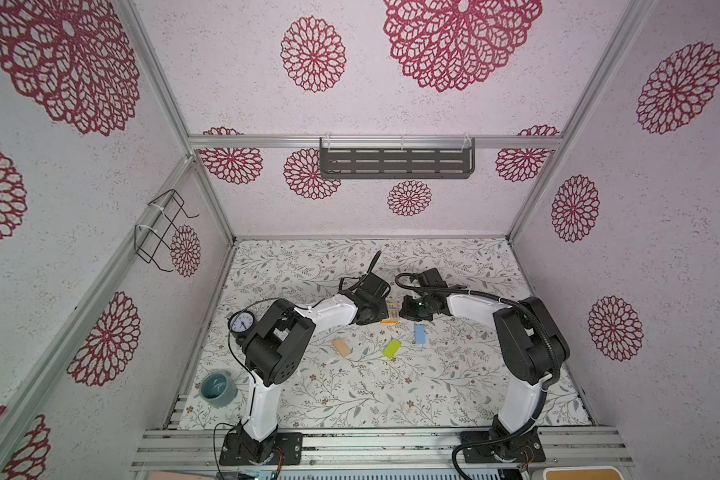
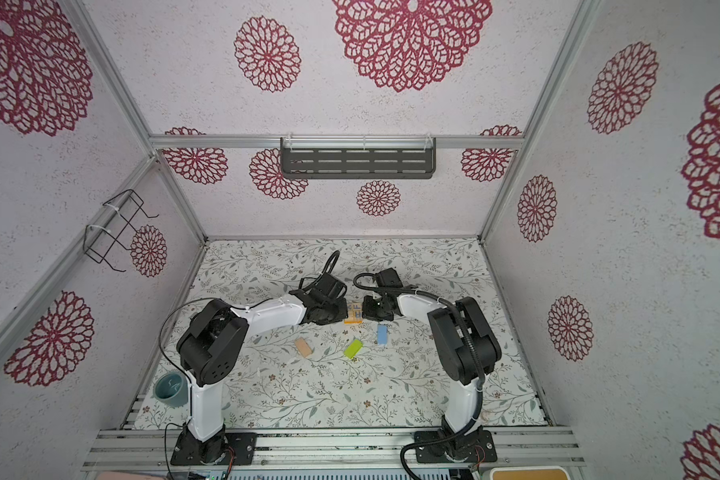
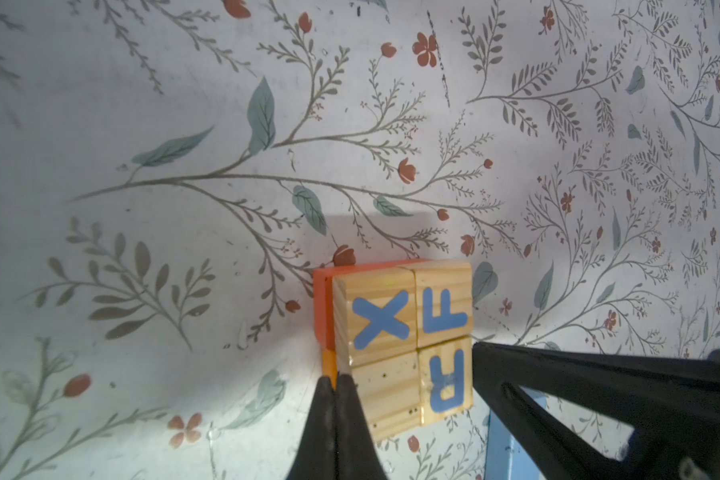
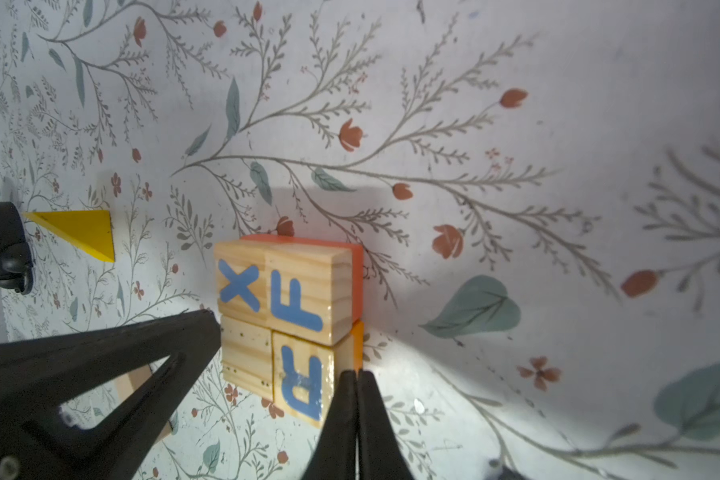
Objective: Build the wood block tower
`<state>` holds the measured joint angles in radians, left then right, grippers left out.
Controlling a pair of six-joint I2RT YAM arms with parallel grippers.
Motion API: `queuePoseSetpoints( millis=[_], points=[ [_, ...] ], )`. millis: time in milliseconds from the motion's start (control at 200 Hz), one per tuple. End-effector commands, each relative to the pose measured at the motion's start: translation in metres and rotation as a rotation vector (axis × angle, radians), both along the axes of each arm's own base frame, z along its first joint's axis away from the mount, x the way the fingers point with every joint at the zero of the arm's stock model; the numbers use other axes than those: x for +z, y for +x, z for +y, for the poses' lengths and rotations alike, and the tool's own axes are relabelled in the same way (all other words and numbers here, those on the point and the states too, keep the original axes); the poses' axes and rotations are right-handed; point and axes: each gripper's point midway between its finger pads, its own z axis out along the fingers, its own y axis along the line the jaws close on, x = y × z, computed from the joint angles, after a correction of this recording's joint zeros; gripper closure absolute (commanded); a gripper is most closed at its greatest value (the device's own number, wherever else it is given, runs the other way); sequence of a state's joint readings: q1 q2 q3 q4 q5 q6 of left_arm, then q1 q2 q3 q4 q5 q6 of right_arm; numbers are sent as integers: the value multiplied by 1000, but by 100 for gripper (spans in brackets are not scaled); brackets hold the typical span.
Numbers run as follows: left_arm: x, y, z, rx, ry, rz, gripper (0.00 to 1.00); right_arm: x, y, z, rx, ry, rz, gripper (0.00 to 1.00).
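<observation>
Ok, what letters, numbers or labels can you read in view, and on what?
"X": blue, on top of the first wood cube.
"F": blue, on top of the second wood cube, touching the first.
"R": blue, scuffed, on top of the third wood cube.
The fourth wood cube: top face shows no letter.
The clock: dial numbers too small to read.
</observation>
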<state>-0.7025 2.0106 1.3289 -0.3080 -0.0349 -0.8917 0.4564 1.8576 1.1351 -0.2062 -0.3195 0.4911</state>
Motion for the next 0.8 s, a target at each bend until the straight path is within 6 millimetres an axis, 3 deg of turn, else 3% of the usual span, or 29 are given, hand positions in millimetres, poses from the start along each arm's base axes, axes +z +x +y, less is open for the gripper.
queuePoseSetpoints(
  millis=[0,325,465,475,495,796],
  points=[
    [9,4,-11,0,-27,-23,100,16,5,9,9,37,-26,92],
    [19,6,1,19,12,-52,100,19,7,10,9,33,-34,92],
    [18,8,11,37,42,-52,98,21,10,0,-21,-4,-51,92],
    [32,9,11,41,27,-73,97,21,11,-1,-24,-7,-54,92],
    [37,10,13,45,25,-83,96,22,11,-2,-27,-10,-59,92],
    [73,15,55,106,72,-143,75,51,14,-16,-54,-30,-119,83]
  ],
)
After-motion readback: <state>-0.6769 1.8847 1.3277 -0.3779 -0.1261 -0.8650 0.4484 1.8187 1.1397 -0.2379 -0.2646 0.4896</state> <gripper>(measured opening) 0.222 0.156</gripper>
